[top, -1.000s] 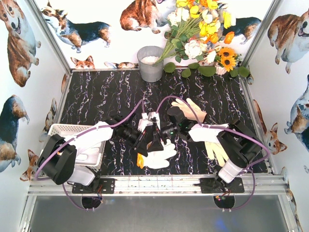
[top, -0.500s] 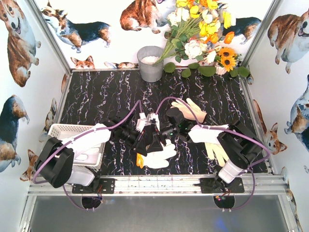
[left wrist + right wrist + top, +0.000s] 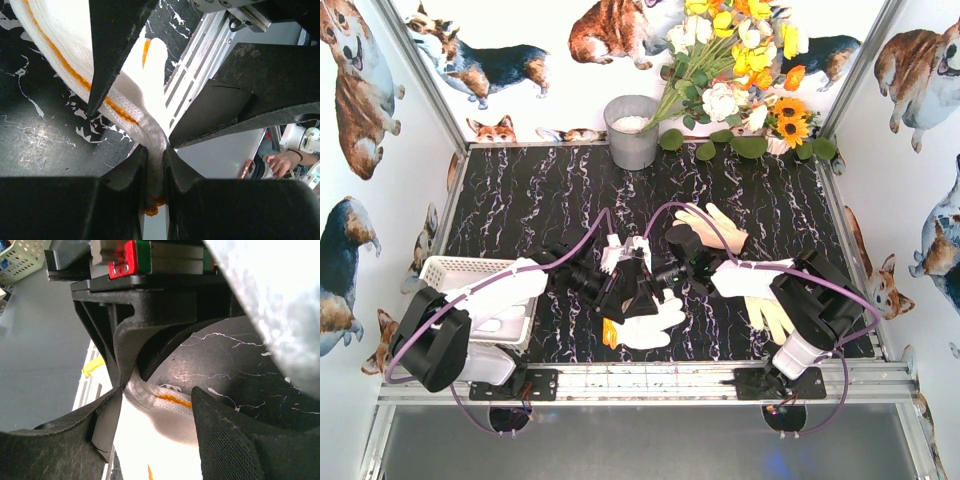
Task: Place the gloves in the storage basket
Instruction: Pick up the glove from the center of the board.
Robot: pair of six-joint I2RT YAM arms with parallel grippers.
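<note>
- Black, white-veined marble tabletop: the work area.
- White plastic storage basket with lattice sides: near-left edge, partly under my left arm. Something white lies inside; I cannot tell what.
- White knit glove with an orange-trimmed cuff: centre front, well apart from the basket.
- 2 more gloves lie loose: a cream one behind my right wrist and a pale yellow one under my right arm.
- My left gripper: clamped tight on that orange-trimmed cuff.
- My right gripper: jaws roughly half apart, straddling the same cuff and pinching nothing.
- Step in hand, as I judge it: moving 1 glove, left-held.
- Next: my right closes on the glove, then my left releases it.
- Against 1 second back: my left elbow sits slightly further left, and the glove has barely shifted.
</note>
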